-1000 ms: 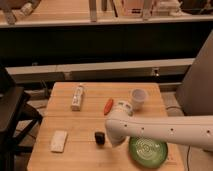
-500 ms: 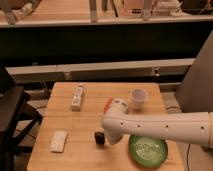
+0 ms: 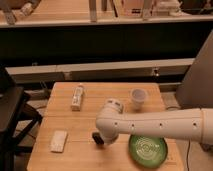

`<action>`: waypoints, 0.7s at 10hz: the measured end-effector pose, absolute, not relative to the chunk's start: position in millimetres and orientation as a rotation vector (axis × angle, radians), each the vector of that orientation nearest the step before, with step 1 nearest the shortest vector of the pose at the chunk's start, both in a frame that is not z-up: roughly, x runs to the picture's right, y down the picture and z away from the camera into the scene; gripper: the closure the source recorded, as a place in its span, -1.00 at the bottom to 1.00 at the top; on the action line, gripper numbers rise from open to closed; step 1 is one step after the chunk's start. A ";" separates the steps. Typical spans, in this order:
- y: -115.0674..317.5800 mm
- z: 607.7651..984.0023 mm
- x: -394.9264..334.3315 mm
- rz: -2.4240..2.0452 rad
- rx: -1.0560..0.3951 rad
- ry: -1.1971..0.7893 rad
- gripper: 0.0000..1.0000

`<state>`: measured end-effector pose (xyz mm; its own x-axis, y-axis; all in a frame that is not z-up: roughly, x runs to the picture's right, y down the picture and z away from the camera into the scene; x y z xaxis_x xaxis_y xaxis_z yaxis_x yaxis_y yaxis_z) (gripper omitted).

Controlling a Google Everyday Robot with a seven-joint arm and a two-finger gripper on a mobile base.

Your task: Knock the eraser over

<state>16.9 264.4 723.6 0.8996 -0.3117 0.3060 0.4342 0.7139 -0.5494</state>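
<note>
Along the front edge of the worktop, one green plate is lying toward the right corner and one flat white pad toward the left; neither is bearing on the job. Between them, just back from the edge, one small black eraser is sitting at the tip of the one arm, which is reaching in low from the right edge. The hand is hanging just beside the eraser, pressed together and pinching nothing; in my judgement this is suiting a push rather than a grasp. Contact cannot be confirmed, nor whether the eraser is standing or lying. Toward the far edge, one white bottle-like oblong is lying on the left and one white cup is standing on the right, both well apart from the eraser.
</note>
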 end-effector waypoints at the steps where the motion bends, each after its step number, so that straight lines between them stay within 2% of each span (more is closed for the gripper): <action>1: 264.2 723.1 15.0 -0.414 -0.654 -0.200 1.00; 7: 262.5 720.5 8.5 -0.381 -0.649 -0.202 1.00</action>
